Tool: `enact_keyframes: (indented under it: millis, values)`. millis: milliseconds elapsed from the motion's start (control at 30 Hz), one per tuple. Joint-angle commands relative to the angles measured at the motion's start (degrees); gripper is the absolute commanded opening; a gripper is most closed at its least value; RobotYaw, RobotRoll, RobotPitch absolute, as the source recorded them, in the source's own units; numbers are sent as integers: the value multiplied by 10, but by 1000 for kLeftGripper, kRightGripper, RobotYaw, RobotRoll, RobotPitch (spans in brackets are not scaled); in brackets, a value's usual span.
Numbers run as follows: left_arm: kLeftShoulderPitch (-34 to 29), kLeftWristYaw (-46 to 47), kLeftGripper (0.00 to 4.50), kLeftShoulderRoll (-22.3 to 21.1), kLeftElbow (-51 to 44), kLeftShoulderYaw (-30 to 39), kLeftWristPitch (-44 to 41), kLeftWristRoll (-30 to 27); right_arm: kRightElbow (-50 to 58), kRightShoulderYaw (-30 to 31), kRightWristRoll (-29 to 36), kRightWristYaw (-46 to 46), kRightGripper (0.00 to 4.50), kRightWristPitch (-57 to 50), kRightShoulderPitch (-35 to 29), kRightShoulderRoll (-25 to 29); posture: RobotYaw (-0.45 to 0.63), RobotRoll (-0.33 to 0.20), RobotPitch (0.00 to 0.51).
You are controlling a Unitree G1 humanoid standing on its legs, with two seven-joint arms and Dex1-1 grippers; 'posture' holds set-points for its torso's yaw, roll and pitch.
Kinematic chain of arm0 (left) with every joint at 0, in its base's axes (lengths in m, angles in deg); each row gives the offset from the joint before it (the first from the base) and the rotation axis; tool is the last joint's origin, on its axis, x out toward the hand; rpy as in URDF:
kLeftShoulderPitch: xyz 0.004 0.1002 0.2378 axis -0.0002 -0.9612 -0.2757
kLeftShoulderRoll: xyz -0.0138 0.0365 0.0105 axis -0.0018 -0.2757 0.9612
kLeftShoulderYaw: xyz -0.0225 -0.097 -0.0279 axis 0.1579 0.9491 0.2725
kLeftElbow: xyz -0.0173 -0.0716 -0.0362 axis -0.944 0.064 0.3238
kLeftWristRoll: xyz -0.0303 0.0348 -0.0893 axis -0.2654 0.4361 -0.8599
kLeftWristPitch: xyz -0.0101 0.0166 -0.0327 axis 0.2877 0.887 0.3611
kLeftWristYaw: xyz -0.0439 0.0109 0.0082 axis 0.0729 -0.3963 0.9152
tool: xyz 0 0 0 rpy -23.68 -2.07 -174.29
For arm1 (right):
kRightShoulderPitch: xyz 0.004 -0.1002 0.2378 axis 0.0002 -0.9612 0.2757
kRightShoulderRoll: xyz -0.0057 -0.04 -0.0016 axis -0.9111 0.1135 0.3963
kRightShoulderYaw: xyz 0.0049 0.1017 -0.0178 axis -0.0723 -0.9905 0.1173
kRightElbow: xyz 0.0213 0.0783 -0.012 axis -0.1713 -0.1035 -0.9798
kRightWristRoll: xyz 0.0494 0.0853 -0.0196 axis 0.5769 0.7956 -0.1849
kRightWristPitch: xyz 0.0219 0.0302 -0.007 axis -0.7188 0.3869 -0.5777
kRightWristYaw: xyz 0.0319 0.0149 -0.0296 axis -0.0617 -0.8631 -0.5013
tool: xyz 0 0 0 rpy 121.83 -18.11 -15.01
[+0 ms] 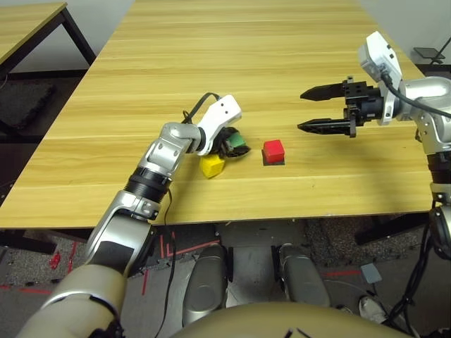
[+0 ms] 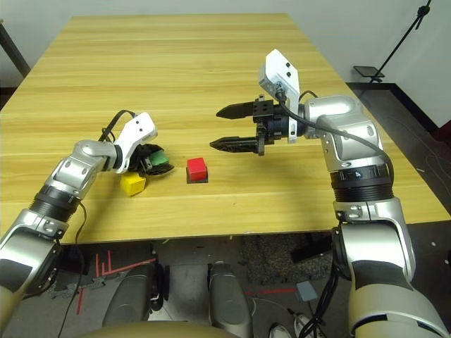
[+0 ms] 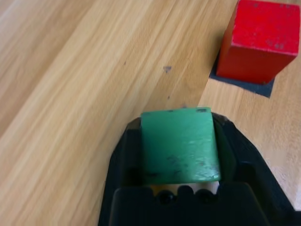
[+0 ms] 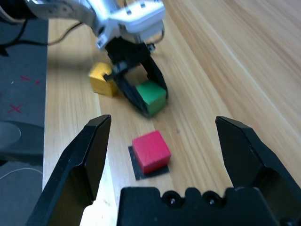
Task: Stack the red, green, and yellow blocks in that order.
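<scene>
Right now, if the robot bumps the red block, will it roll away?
Probably not. The red block is a cube with flat faces, sitting flat on a black patch, so it would likely slide. It looks solid and stiff, and its matte faces likely aren't slippery.

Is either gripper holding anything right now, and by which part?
The left gripper holds the green block by two opposite sides. The right gripper is open, holding nothing.

Green block (image 3: 179, 143) clamped in left hand (image 1: 236, 143), between yellow block (image 1: 212, 166) and red block (image 1: 273, 149).
</scene>
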Motion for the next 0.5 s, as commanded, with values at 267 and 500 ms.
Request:
enact_keyframes:
  millis: [267,500]
  values:
    - [59,-34,2089,-4,-99,5,-91,-24,-32,-16,-2,-10,4500,21,-17,14,254,-94,76]
    - [88,-25,2089,48,-172,-16,-172,-57,-21,-20,1,-22,4500,17,-44,19,229,-82,81]
